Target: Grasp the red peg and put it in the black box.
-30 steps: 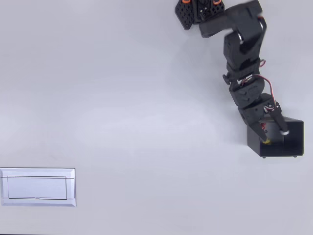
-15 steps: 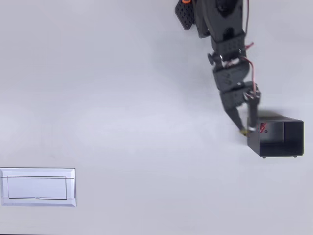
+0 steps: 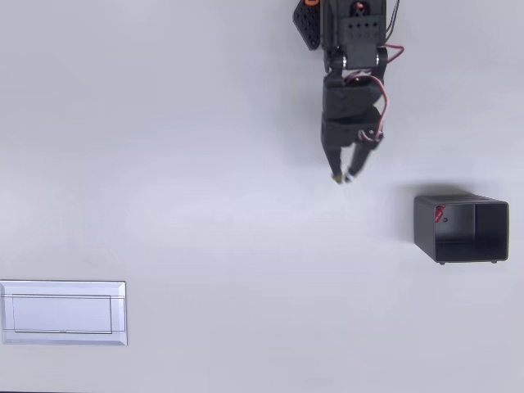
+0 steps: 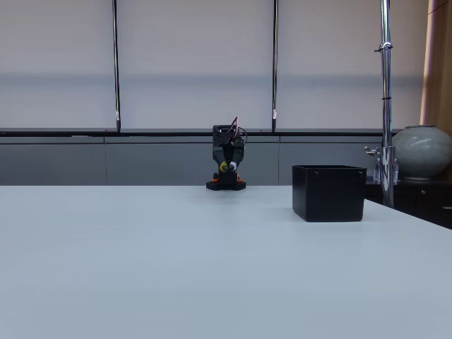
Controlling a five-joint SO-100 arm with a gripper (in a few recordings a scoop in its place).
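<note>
The red peg (image 3: 440, 214) lies inside the black box (image 3: 461, 230), against its left inner wall in the overhead view. In the fixed view the black box (image 4: 329, 192) stands at the right of the table and its inside is hidden. My gripper (image 3: 342, 177) is drawn back near the arm's base, up and to the left of the box and well apart from it. Its fingers stand a little apart with nothing between them. In the fixed view the gripper (image 4: 227, 167) hangs folded under the arm at the far table edge.
A flat white tray (image 3: 63, 313) lies at the lower left of the overhead view. The arm's base (image 3: 336, 20) sits at the top edge. A round grey vase (image 4: 422, 152) and a metal pole (image 4: 385, 99) stand beyond the table's right side.
The gripper left the red peg in the black box, then the arm swung up and to the left, folding back toward its base.
</note>
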